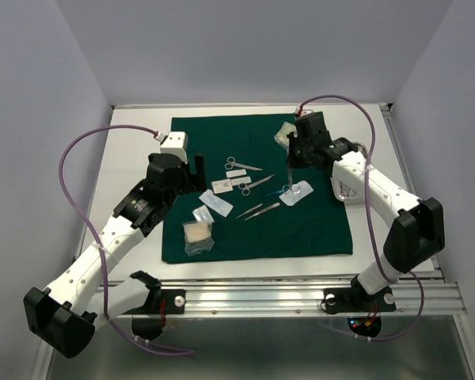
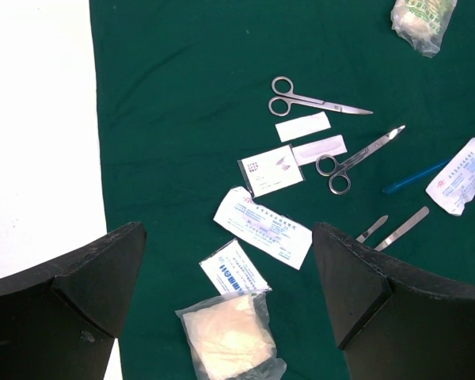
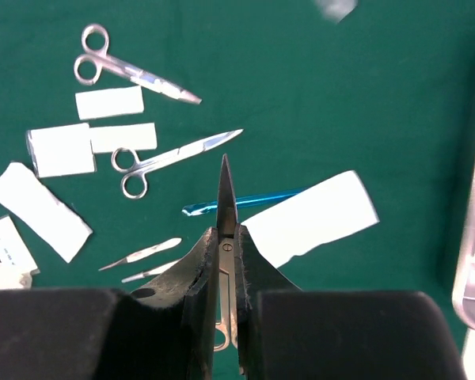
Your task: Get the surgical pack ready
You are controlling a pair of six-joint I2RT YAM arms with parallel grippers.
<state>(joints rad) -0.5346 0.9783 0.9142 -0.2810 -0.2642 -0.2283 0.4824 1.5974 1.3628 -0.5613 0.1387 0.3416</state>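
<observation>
While the right hand pinches slim, pointed steel scissors, the left hand gapes wide.

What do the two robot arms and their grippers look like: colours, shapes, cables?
The left arm and the right arm have white tubular links, black joints and black bases. A thin purple cable loops beside each. The left gripper and the right gripper have matte black, wedge-shaped fingers.
</observation>
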